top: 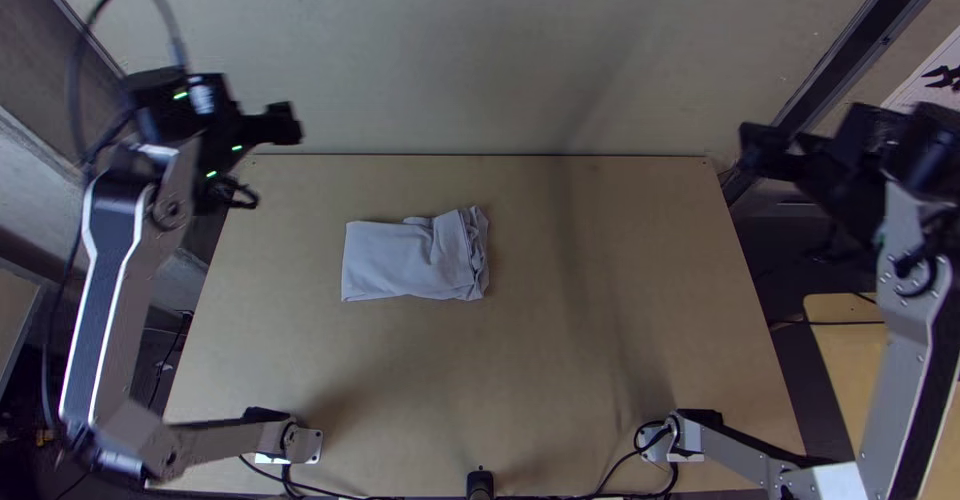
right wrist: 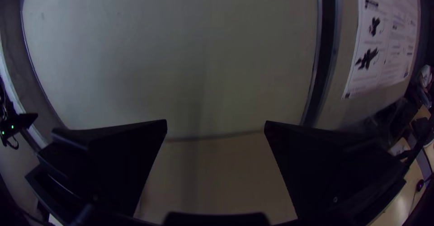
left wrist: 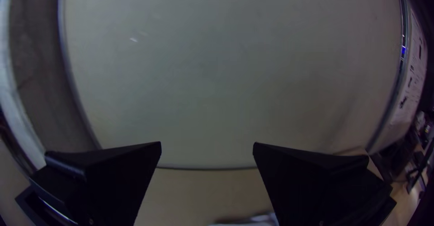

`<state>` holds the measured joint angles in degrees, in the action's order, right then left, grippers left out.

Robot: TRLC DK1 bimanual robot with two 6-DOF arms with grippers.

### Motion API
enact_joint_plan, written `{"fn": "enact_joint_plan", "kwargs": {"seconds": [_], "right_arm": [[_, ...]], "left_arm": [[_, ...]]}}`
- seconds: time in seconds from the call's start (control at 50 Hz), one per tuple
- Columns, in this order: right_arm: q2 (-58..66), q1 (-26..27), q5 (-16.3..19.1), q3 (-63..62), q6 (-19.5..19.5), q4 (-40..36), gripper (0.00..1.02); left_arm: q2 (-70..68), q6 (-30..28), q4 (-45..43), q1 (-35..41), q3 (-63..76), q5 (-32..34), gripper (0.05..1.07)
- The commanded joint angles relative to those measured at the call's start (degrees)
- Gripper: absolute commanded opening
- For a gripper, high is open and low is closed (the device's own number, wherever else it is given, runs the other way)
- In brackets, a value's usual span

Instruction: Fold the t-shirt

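Pale wood table (top: 620, 340) bears the folded shirt (top: 405, 260) left of centre, likely light, limp, best pinched at its layered edge; both grippers (left wrist: 207, 149) (right wrist: 216, 126) spread, empty.

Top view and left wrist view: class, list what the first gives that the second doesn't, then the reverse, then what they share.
Top view: the t-shirt's whole outline, a compact folded bundle with creased layers at its right end; the left arm's silver-grey links; a black post at the table's near edge.

Left wrist view: the wide gap between the left gripper's jaws.

Both: wall, table, left gripper, some of the t-shirt.
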<state>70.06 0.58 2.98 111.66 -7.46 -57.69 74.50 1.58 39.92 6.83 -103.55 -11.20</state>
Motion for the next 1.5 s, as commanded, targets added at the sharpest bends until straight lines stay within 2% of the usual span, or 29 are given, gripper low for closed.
{"fn": "enact_joint_plan", "kwargs": {"seconds": [0.0, 0.14, 0.2, 0.28, 0.38, 0.68, 0.78, 0.86, 0.94, 1.2, 1.36, 1.48], "right_arm": [[-4.0, 1.0, -0.3, 2.5, -0.9, 2.2, 0.99], [-8.5, 1.5, -0.3, 1.4, -0.3, 2.3, 0.99], [-11.9, 1.6, -0.3, -1.4, -0.4, 2.2, 0.99], [-18.5, 1.6, -0.3, -7.9, -0.3, 3.7, 0.99], [-29.5, 1.7, -0.4, -20.7, 0.6, 9.1, 0.99], [-56.0, 1.4, -0.4, -48.4, 2.8, 15.3, 0.99], [-64.3, 1.2, -0.4, -57.3, 4.2, 21.7, 0.99], [-70.4, 1.3, -0.4, -64.2, 6.0, 27.3, 0.99], [-70.3, 1.9, -0.3, -67.7, 5.7, 27.7, 0.99], [-70.5, 2.2, -0.4, -86.5, 5.0, 38.5, 0.99], [-70.5, 2.1, -0.4, -97.2, 5.2, 47.0, 0.99], [-70.5, 2.0, -0.5, -103.8, 6.2, 54.7, 0.99]], "left_arm": [[-9.4, -4.4, -6.4, -4.8, 8.6, 0.7, 1.03], [-20.5, -5.8, -14.1, -8.6, 20.6, 1.6, 1.03], [-26.3, -5.8, -20.0, -9.6, 27.6, 1.6, 1.03], [-34.9, -6.2, -24.9, -9.9, 38.3, 2.1, 1.02], [-45.7, -6.2, -29.7, -10.0, 49.9, 2.6, 1.03], [-74.1, -5.8, -31.4, -10.1, 73.0, 2.3, 1.02], [-74.9, -5.1, -31.1, -10.3, 75.2, -0.8, 1.02], [-74.8, -5.9, -32.9, -10.4, 76.7, -0.8, 1.02], [-74.9, -6.1, -34.7, -10.4, 79.5, -0.8, 1.02], [-74.8, -6.9, -47.7, -10.4, 93.6, -0.2, 1.02], [-74.9, -7.8, -59.3, -10.2, 101.0, 0.6, 1.02], [-74.8, -8.3, -61.4, -10.1, 103.3, 2.3, 1.02]]}}
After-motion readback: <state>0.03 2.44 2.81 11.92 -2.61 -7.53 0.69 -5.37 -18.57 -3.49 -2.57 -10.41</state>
